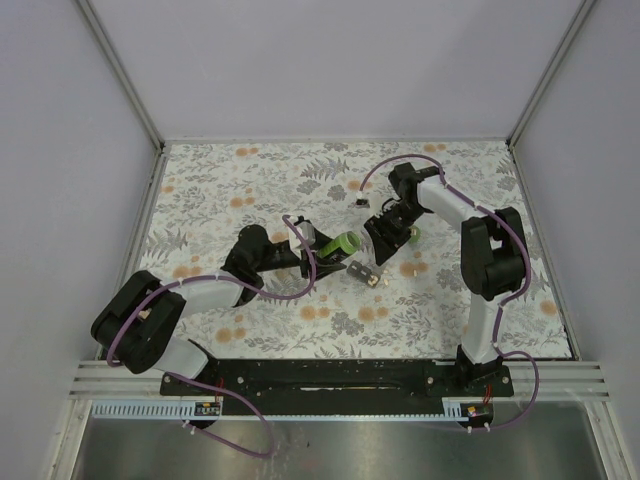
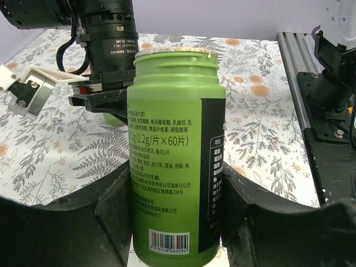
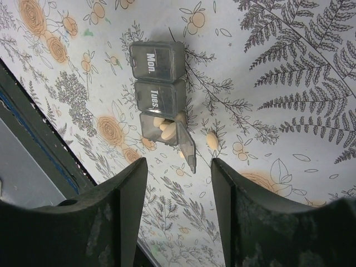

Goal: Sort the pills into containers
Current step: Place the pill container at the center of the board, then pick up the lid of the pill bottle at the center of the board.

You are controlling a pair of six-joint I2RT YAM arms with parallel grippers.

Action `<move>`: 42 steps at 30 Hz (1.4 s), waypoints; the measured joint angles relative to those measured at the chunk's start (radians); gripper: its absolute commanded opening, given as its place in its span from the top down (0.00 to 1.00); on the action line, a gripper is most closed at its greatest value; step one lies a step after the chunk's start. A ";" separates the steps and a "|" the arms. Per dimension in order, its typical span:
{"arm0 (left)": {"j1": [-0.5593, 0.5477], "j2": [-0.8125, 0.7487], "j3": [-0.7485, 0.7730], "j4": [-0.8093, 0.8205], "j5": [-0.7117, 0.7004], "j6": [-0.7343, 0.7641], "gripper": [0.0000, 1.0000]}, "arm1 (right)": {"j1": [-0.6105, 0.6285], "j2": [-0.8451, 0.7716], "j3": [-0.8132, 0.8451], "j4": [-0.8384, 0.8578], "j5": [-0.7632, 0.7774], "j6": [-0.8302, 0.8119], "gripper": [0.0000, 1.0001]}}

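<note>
- Pills (image 3: 161, 127) are seen in the third cell of the pill organizer (image 3: 158, 94), whose lid is flipped up. The cells marked "Mon." and "Tues." are closed.
- The organizer is found just beyond the tips of the right gripper (image 3: 179, 167), in line with the gap and touched by neither finger. The fingers are spread and nothing is held between them.
- One loose pill (image 3: 212, 140) is seen on the table (image 1: 230, 180) just beside the raised lid. A second pale shape is partly hidden behind the lid and cannot be told for sure.
- The green bottle (image 2: 167, 111) is clamped around its lower half by the left gripper (image 2: 175, 183). Its mouth is uncapped, and its contents cannot be seen.
- From above, the bottle is seen tilted over the middle of the table, its mouth turned towards the right arm. The organizer is placed just beside it, to the right and nearer the bases.
- Little room is left between the two grippers, since the right one is held close to the bottle's mouth.
- A small green object (image 1: 414, 235) is seen just right of the right gripper, and a small dark object (image 1: 360, 203) near it on the far side.
- The widest stretches of table are found beyond the left arm and along the far edge.
- The table is bounded by white walls (image 1: 330, 60) on three sides and by a black base rail (image 1: 330, 375) at the near edge.
</note>
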 measured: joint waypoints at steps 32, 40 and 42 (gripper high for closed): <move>0.016 -0.046 0.012 -0.119 -0.050 0.058 1.00 | -0.007 -0.463 -0.378 0.219 0.426 0.167 0.43; 0.016 -0.043 0.012 -0.134 -0.049 0.058 1.00 | -0.010 -0.478 -0.470 0.345 0.493 0.217 0.43; 0.016 -0.041 0.012 -0.134 -0.049 0.060 1.00 | -0.011 -0.476 -0.482 0.371 0.498 0.224 0.43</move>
